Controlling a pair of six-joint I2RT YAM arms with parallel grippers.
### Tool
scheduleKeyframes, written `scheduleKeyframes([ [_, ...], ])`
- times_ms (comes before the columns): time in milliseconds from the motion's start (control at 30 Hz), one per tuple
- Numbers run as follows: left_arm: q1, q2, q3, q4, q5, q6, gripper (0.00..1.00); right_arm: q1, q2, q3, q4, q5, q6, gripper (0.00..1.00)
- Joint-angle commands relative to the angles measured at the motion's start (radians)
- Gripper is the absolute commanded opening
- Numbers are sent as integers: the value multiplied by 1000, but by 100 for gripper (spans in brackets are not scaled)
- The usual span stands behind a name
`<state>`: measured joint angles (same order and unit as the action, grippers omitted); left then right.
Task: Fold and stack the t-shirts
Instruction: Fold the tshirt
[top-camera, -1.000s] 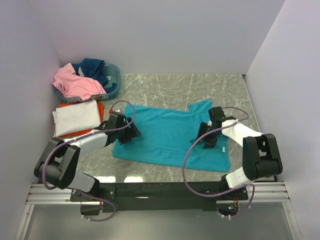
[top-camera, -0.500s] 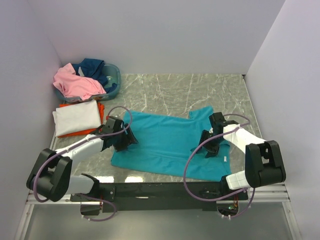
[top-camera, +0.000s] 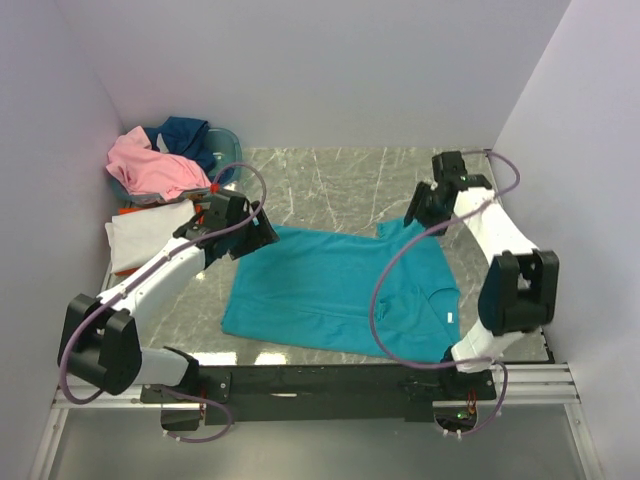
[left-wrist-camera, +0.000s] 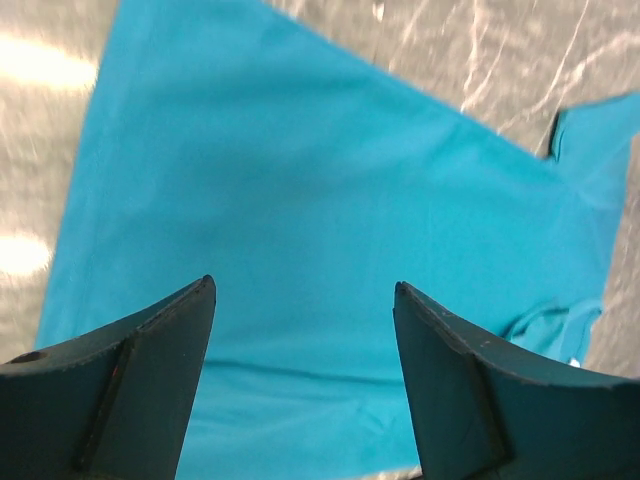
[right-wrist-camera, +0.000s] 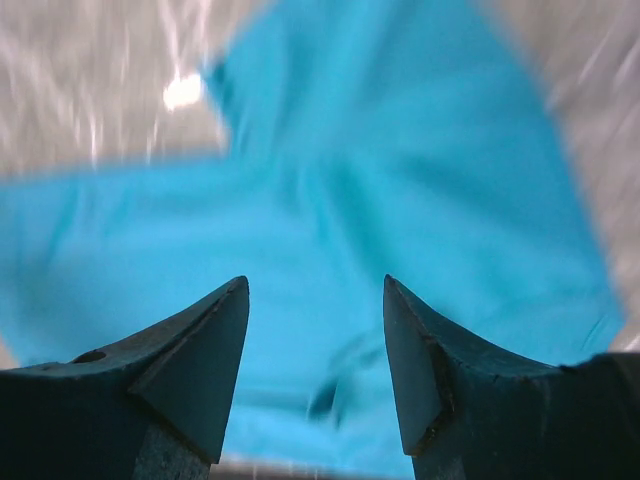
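The teal t-shirt (top-camera: 330, 285) lies spread flat on the marble table, collar at the right. It fills the left wrist view (left-wrist-camera: 330, 200) and the right wrist view (right-wrist-camera: 380, 210). My left gripper (top-camera: 258, 237) is open and empty above the shirt's far left corner. My right gripper (top-camera: 416, 212) is open and empty above the far right sleeve. The folded white t-shirt (top-camera: 152, 235) lies on the orange t-shirt (top-camera: 201, 214) at the left. The pink t-shirt (top-camera: 150, 165) and navy t-shirt (top-camera: 185, 135) lie bunched in the basket.
The blue-grey plastic basket (top-camera: 228, 150) stands at the back left corner. White walls close in the table on the left, back and right. Bare marble (top-camera: 330, 180) shows behind the teal shirt.
Both arms have lifted off the teal shirt and swung back toward its far edge. The shirt has been pulled a little nearer.
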<state>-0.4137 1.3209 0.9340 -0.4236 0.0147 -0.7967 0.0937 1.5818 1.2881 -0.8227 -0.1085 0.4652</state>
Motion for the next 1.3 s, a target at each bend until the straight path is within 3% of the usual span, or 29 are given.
scheduleKeyframes([
  [0, 7, 31, 64, 8, -59, 51, 78, -31, 114, 126, 77, 133, -54, 63],
  [167, 10, 20, 81, 36, -78, 39, 80, -41, 312, 293, 157, 227, -94, 60],
  [433, 15, -17, 57, 42, -108, 16, 81, -77, 494, 387, 235, 237, -117, 55],
  [800, 21, -48, 22, 39, -108, -7, 82, -138, 603, 459, 269, 135, -152, 47],
  [1267, 23, -55, 0, 37, -98, -12, 82, -138, 623, 422, 284, 44, -163, 37],
])
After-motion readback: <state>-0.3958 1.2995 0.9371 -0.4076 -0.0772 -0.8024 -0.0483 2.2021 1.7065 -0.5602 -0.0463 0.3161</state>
